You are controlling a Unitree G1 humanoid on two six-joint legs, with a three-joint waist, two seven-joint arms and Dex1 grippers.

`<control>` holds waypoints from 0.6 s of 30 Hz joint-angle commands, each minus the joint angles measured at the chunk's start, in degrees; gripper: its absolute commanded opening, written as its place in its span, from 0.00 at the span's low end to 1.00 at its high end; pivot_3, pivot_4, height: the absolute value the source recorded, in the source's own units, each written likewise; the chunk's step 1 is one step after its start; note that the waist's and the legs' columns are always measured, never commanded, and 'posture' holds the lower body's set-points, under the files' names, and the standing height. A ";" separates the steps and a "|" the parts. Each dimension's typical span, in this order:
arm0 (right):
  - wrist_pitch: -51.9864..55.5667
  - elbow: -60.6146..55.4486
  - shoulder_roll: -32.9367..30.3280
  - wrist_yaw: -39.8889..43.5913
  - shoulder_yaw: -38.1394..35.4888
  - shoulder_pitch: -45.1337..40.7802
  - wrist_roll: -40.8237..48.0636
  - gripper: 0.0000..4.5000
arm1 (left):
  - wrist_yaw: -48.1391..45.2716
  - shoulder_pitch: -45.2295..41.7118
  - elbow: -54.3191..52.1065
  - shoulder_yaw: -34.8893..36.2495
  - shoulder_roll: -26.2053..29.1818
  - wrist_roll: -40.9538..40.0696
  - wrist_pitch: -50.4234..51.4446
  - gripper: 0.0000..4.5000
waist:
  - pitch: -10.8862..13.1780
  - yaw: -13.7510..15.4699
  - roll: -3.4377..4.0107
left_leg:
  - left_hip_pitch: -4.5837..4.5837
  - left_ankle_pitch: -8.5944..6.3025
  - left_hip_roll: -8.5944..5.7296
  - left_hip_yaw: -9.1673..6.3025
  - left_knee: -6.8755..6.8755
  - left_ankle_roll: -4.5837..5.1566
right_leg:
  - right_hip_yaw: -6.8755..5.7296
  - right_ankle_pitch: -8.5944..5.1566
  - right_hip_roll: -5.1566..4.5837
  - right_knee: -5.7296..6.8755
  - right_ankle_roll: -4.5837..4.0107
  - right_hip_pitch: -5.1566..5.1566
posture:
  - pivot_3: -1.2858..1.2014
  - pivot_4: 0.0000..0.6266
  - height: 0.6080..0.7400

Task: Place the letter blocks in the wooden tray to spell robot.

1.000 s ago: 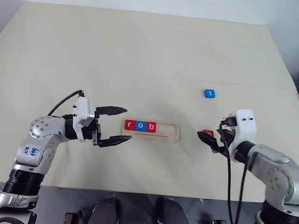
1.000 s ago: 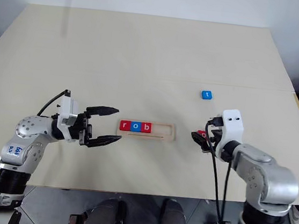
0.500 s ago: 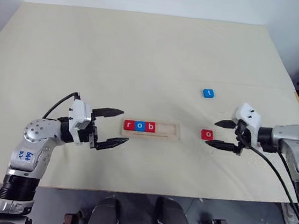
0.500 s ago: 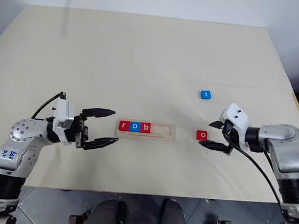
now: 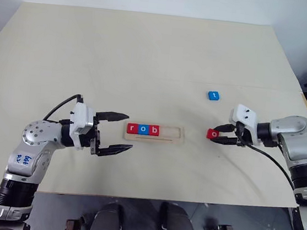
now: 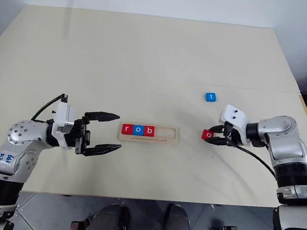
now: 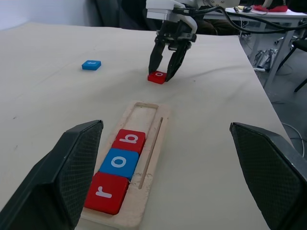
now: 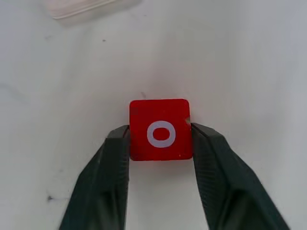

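Since a second ago, the right gripper [image 8: 160, 139] has swung out to the right of the red "o" block [image 8: 160, 129] and closed its two fingers against the block's sides on the table [image 5: 149, 53]. Left of it lies the wooden tray [image 5: 176, 133], its left half filled with red "r" [image 7: 107, 191], blue "o" [image 7: 119, 163] and red "b" [image 7: 129, 140], its right half free. Farther back sits the blue "t" block [image 5: 214, 95], with open tabletop around it. Near the tray's left end, the left gripper [image 5: 119, 134] hovers with fingers spread wide
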 commanded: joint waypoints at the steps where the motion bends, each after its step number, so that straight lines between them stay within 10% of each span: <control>1: 3.89 -5.70 0.91 1.08 -0.31 -1.20 1.15 0.32 | -0.45 0.40 -2.42 1.58 0.89 -1.49 -0.28 1.00 | 0.00 0.00 0.00 | 0.00 0.00 0.00 0.00 0.00 0.00 | 0.00 0.00 0.00 0.01 0.00 0.00 | 0.52 0.24 1.00; 18: 16.75 -16.03 14.34 -3.01 8.66 -9.40 -0.67 0.32 | 2.41 3.28 -3.89 2.40 0.09 -1.02 -0.66 1.00 | 0.01 0.07 0.02 | -0.08 -0.01 -0.01 -0.01 0.01 0.01 | -0.01 0.01 -0.01 0.28 -0.01 -0.05 | 0.52 0.24 1.00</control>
